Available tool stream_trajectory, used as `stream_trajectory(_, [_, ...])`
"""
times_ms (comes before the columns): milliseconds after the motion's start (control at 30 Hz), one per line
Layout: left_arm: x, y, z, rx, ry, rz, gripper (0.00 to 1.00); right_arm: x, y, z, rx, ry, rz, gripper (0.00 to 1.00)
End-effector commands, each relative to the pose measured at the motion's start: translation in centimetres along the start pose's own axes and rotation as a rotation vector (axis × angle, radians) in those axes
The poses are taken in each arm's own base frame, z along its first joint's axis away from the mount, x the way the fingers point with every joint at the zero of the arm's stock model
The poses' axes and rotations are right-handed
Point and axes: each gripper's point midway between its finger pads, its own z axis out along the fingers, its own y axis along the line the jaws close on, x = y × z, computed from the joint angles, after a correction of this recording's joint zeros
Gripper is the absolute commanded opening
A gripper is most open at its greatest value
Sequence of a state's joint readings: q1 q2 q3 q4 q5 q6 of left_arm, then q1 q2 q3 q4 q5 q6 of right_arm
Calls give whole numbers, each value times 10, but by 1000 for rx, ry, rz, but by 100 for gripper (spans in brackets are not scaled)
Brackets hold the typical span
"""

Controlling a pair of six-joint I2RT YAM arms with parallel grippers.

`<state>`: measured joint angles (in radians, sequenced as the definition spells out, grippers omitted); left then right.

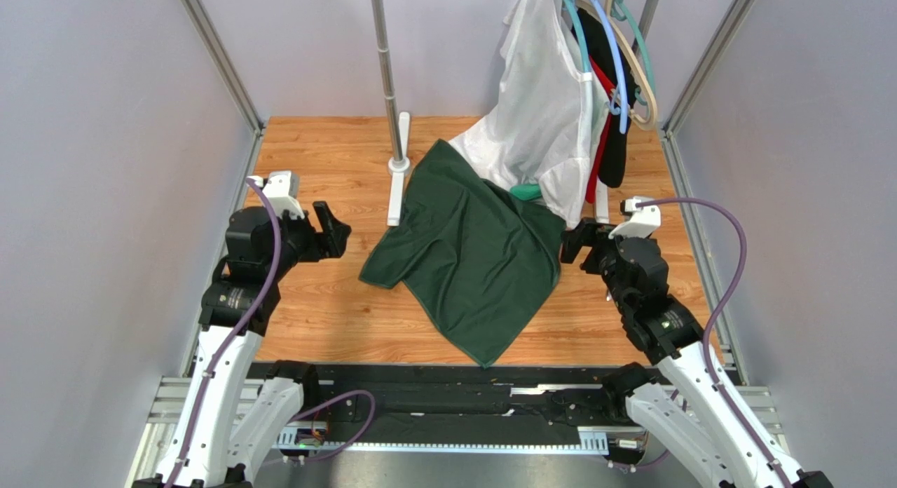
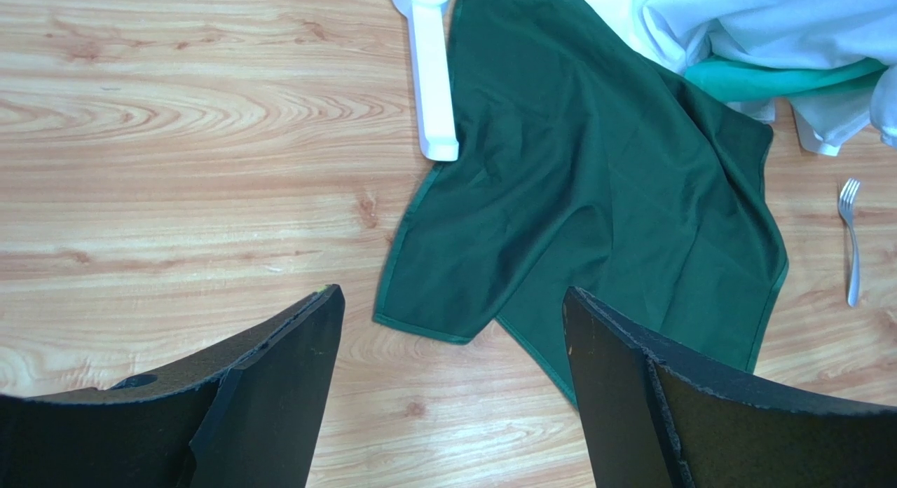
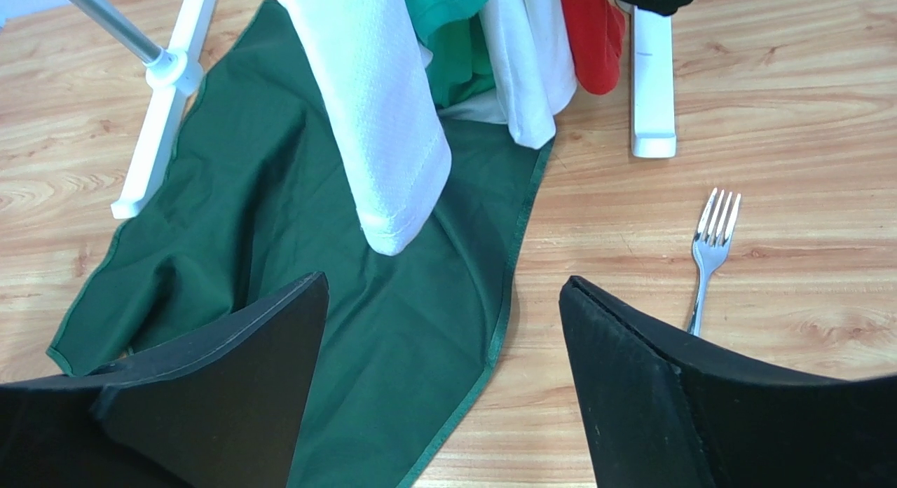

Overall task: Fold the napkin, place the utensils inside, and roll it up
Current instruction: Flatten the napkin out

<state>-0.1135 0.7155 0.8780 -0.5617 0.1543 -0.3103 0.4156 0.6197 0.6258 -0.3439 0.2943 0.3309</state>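
The dark green napkin (image 1: 474, 251) lies rumpled and unfolded in the middle of the wooden table, its far corner under the hanging white garment. In the left wrist view the napkin (image 2: 600, 194) spreads ahead and to the right, its near left corner just beyond the fingertips. My left gripper (image 1: 333, 229) (image 2: 453, 299) hovers left of the cloth, open and empty. My right gripper (image 1: 577, 242) (image 3: 442, 283) hovers over the napkin's (image 3: 263, 225) right hem, open and empty. A silver fork (image 3: 708, 257) (image 2: 850, 246) lies on bare wood right of the cloth.
A clothes rack stands at the back: its metal pole (image 1: 386, 67), white feet (image 2: 432, 78) (image 3: 653, 78), and hangers carrying a white garment (image 1: 547, 120), a brighter green one (image 1: 526, 192), plus red and black pieces. Grey walls and aluminium rails (image 1: 695, 225) border the table.
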Motion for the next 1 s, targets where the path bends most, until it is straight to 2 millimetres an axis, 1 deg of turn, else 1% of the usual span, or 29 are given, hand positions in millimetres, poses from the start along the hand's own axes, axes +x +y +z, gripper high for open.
stream_trajectory(0, [-8,-6,-2,26,-25,17,86,1,0,2,1,6,-15,84])
stream_trajectory(167, [-4,-8,2,40,-5,6,86,3,10,1,-43,18,-36,80])
stream_trajectory(267, [0,-3,3,14,3,-10,86,7,23,0,-84,28,-53,78])
stream_trajectory(300, [2,3,4,-22,6,-21,85,12,27,1,-94,43,-55,77])
stream_trajectory(400, [12,10,8,-62,43,-70,82,30,49,-3,-162,99,-63,75])
stream_trajectory(433, [14,10,9,-61,45,-86,81,46,64,-7,-205,144,-88,74])
stream_trajectory(467, [16,10,11,-65,46,-120,79,56,71,-10,-224,170,-100,73])
stream_trajectory(500, [25,12,15,-72,62,-139,79,67,80,-14,-250,199,-102,73])
stream_trajectory(533, [25,12,18,-68,52,-153,79,87,97,-23,-300,245,-145,73])
stream_trajectory(567, [32,13,21,-73,64,-178,78,103,104,-27,-320,281,-167,73])
stream_trajectory(600, [34,14,23,-76,66,-186,78,120,120,-40,-375,325,-182,73])
stream_trajectory(633, [34,15,25,-77,61,-193,78,131,127,-45,-393,354,-199,72])
stream_trajectory(667, [39,16,27,-85,71,-205,78,150,132,-47,-394,406,-239,69])
stream_trajectory(700, [40,17,30,-88,69,-211,78,164,144,-59,-444,439,-279,67])
stream_trajectory(733, [42,18,32,-87,71,-219,78,173,149,-63,-451,464,-307,66])
stream_trajectory(767, [50,19,36,-94,89,-239,78,186,156,-64,-456,499,-345,64])
stream_trajectory(800, [50,19,39,-85,78,-246,78,198,162,-71,-479,528,-384,62])
stream_trajectory(833, [55,20,41,-88,84,-262,78,205,166,-74,-489,549,-410,60])
stream_trajectory(867, [66,23,45,-99,111,-272,78,223,164,-72,-471,593,-462,57])
stream_trajectory(900, [70,25,48,-104,117,-276,78,226,174,-75,-493,605,-482,56])
stream_trajectory(933, [74,26,50,-106,126,-280,78,232,176,-76,-495,621,-503,54])
stream_trajectory(967, [83,28,52,-115,150,-285,78,237,178,-76,-493,629,-523,52])
